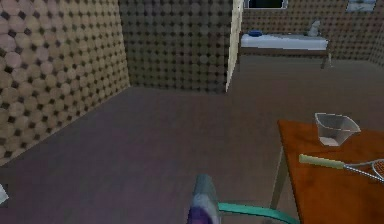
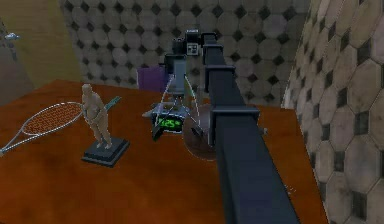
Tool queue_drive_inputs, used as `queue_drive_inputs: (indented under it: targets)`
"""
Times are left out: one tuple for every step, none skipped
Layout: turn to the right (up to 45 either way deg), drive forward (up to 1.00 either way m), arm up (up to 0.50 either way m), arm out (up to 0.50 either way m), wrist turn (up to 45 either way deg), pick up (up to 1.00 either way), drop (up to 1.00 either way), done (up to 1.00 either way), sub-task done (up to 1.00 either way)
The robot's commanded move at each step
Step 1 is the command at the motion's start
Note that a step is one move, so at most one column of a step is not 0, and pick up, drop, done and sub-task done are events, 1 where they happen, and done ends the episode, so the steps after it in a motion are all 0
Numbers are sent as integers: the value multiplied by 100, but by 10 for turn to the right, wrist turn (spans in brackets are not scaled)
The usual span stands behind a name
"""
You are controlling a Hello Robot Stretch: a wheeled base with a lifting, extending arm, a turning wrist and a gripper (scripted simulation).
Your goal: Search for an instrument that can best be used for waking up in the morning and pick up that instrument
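A small dark alarm clock (image 2: 168, 123) with green digits stands on the brown wooden table (image 2: 120, 190) near its middle. My arm (image 2: 235, 130) reaches out over the table as a dark bar. The gripper (image 2: 172, 106) hangs at its far end, with its thin fingers (image 2: 160, 100) pointing down right at the clock. I cannot tell whether the gripper touches the clock or holds anything.
A tan statue (image 2: 96, 112) on a dark base stands left of the clock, with a tennis racket (image 2: 48, 121) beyond it. A purple chair back (image 2: 150, 80) shows behind the table. Ahead, the table corner (image 1: 300, 135) bears a clear bowl (image 1: 336, 127); a bed (image 1: 284, 42) lies in a far room.
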Motion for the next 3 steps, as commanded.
queue_drive_inputs:
  targets:
    - [0,0,0,0,450,0,0,0,0]
    - [0,0,0,0,450,0,0,0,0]
    - [0,0,0,0,450,0,0,0,0]
